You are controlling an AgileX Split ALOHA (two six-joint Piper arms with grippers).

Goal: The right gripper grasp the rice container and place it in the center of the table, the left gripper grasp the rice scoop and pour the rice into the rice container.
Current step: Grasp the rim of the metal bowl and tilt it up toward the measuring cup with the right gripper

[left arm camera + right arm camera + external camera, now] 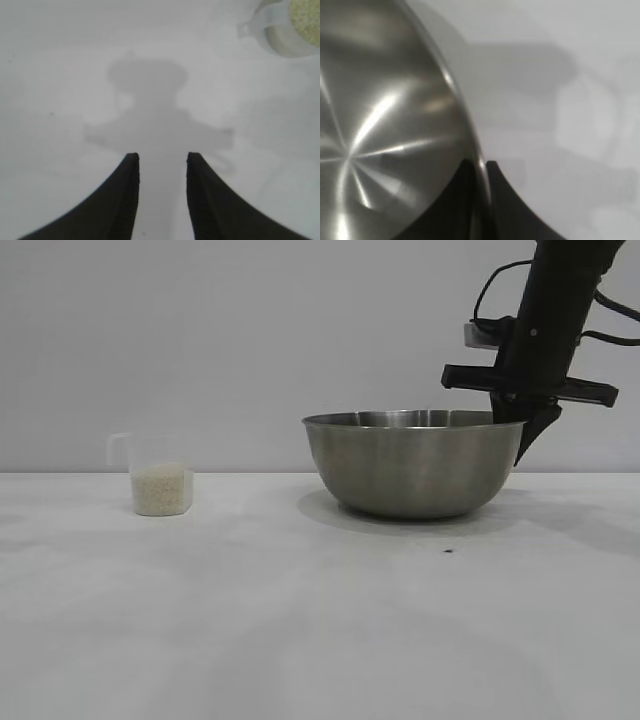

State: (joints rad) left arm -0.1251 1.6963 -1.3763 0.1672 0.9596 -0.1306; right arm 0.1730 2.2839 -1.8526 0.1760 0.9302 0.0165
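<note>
Rice container [413, 462] on table [300, 620], right claw [520, 425] angled steeply down — clamped on the steel bowl's rim, left claw [161, 165] part-open — empty.

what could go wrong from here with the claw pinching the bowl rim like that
1. The right gripper pinches only the thin rim of the bowl at one side, so the smooth steel may slip or the bowl may tip when lifted or dragged.
2. The scoop of rice stands at the bowl's left in the exterior view; a far drag that way might knock it over.
3. The left gripper hangs open over bare table, off from the scoop; it must re-aim.
</note>
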